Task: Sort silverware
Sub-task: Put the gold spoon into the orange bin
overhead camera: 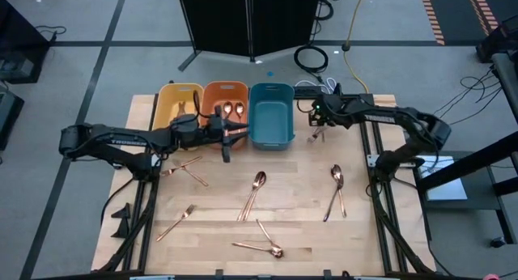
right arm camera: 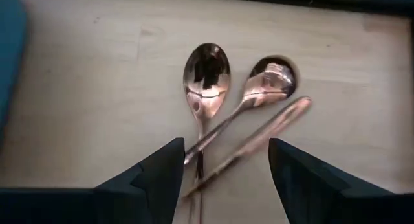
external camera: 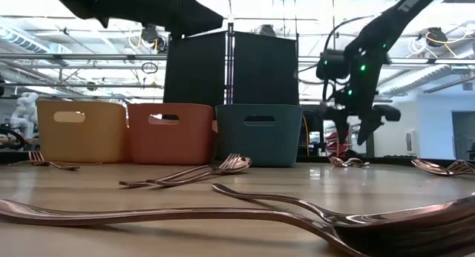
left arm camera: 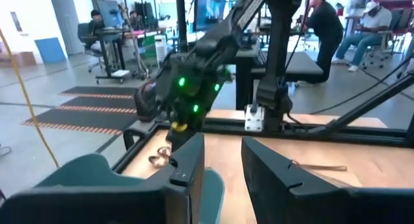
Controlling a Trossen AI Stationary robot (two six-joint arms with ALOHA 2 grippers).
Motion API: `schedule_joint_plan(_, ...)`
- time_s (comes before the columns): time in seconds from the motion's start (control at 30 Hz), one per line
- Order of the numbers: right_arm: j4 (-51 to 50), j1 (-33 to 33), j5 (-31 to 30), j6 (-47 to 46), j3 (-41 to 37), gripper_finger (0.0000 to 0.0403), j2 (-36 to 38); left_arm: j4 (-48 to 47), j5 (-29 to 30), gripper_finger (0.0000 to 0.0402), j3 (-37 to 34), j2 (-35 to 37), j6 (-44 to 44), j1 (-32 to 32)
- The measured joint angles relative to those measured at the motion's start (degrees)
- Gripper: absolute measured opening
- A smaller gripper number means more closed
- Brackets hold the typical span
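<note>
Copper silverware lies scattered on the wooden table [overhead camera: 283, 231]: forks [overhead camera: 186, 171], spoons [overhead camera: 254, 191] and a pair [overhead camera: 337, 187] further right. My right gripper [right arm camera: 223, 172] hangs open, pointing down over two spoons [right arm camera: 206, 72] and a slim handle [right arm camera: 272, 123] that lie flat beside the teal bin [overhead camera: 270, 114]. My left gripper [left arm camera: 223, 166] is open and empty, pointing level toward the right arm, in front of the orange bin [overhead camera: 226, 102]. Spoons [overhead camera: 233, 110] rest inside the orange bin.
A yellow bin [overhead camera: 180, 103] stands left of the orange one at the table's far edge. More silverware lies near the front edge [overhead camera: 261, 244] and front left [overhead camera: 175, 222]. People sit at desks in the room beyond the table [left arm camera: 323, 23].
</note>
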State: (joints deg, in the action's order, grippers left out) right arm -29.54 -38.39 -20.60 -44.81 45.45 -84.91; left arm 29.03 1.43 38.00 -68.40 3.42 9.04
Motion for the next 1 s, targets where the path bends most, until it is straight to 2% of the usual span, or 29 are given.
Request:
schedule_joint_plan(0.13, 5.1, -0.5, 0.5, -1.0, 0.0, 0.0215, -3.6, -0.9, -0.8, 0.01, 0.0, 0.0, 1.4, 0.0)
schedule_joint_plan(0.4, 5.8, -1.8, 1.2, -5.4, 0.0, 0.0215, -6.5, -2.6, -2.6, 0.01, 0.0, 0.0, 1.9, 0.0)
schedule_joint_plan(0.73, 7.4, -4.7, -0.5, -4.9, 0.0, 0.0213, -9.4, -2.6, -2.8, 0.01, 0.0, 0.0, 1.8, 0.0)
schedule_joint_plan(0.87, 8.6, -5.5, -0.3, -2.8, 0.0, 0.0196, -10.6, -2.6, -2.8, 0.01, 0.0, 0.0, 1.8, -0.1)
schedule_joint_plan(1.0, 8.8, -5.8, -0.4, -2.7, 0.1, 0.0153, -11.4, -2.6, -2.8, 0.01, 0.0, 0.0, 1.8, -0.1)
